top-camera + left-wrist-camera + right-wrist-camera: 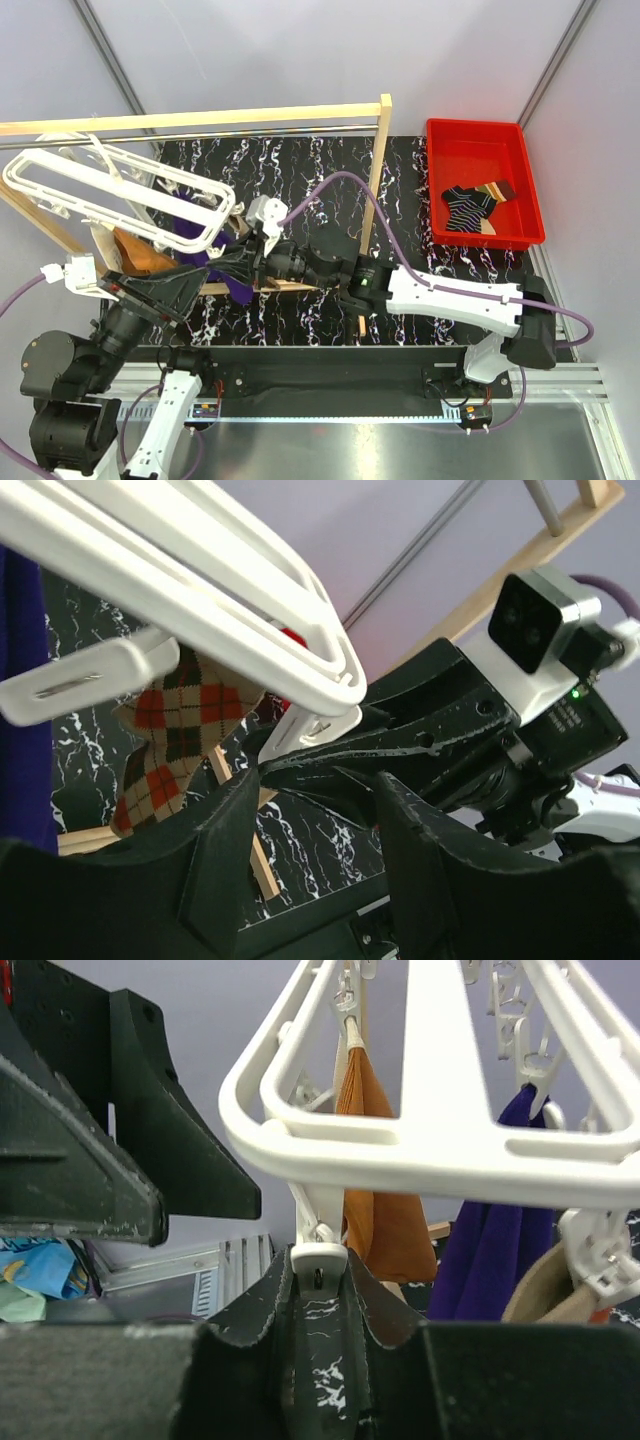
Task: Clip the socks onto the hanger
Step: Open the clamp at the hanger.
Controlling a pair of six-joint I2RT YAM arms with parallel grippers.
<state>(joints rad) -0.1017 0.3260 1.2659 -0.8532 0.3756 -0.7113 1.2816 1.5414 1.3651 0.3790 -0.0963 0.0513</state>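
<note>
The white hanger (110,190) hangs tilted at the left, under the rod. From it hang an orange sock (385,1210), a purple sock (500,1250) and an orange-and-brown checked sock (165,740). My right gripper (320,1275) is shut on one of the hanger's small white clips (320,1255) at the frame's near corner. In the top view that gripper (238,262) sits just below the hanger's right end. My left gripper (320,850) is open beside it, below the hanger, with nothing between its fingers. A black striped sock (465,208) and a brown one (492,190) lie in the red bin.
A wooden-post frame (375,170) with a metal rod (250,132) spans the back and middle of the marbled black table. The red bin (532,170) stands at the back right. The two grippers are crowded close together under the hanger.
</note>
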